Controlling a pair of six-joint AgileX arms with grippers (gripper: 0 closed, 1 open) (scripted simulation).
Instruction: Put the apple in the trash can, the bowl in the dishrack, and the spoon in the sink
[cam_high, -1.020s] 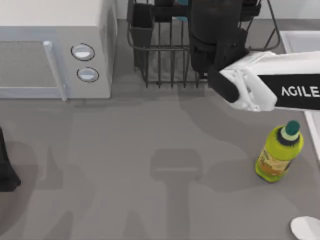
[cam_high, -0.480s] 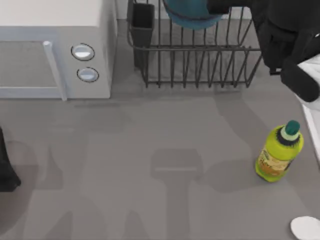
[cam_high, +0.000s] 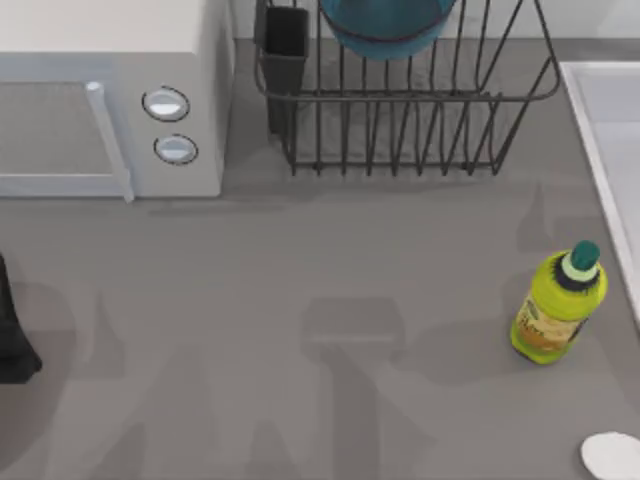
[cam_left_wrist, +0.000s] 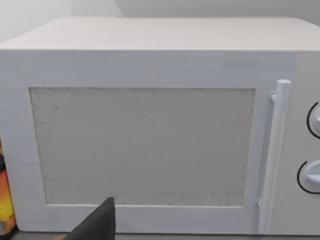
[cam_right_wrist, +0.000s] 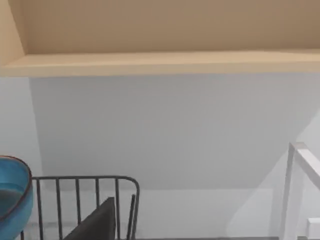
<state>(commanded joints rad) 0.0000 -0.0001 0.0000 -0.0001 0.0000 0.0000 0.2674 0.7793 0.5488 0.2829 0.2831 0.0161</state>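
The teal-blue bowl (cam_high: 388, 25) rests in the dark wire dishrack (cam_high: 410, 120) at the back of the table; its reddish rim (cam_right_wrist: 22, 192) also shows in the right wrist view beside the rack bars (cam_right_wrist: 85, 202). The spoon's pale oval head (cam_high: 612, 456) lies at the front right corner. The sink (cam_high: 600, 130) runs along the right edge. A dark finger (cam_right_wrist: 97, 222) of my right gripper shows, held high near the rack with nothing on it. My left arm (cam_high: 10, 345) stays parked at the left edge, its finger (cam_left_wrist: 97, 222) facing the microwave. The apple and trash can are out of view.
A white microwave (cam_high: 110, 100) fills the back left. A yellow-green bottle (cam_high: 558, 305) with a green cap stands at the right, between the sink and the spoon. A black utensil cup (cam_high: 285, 50) sits at the rack's left corner.
My right arm has pulled away from the dishrack to the right and left the top view. The bowl stays behind in the rack.
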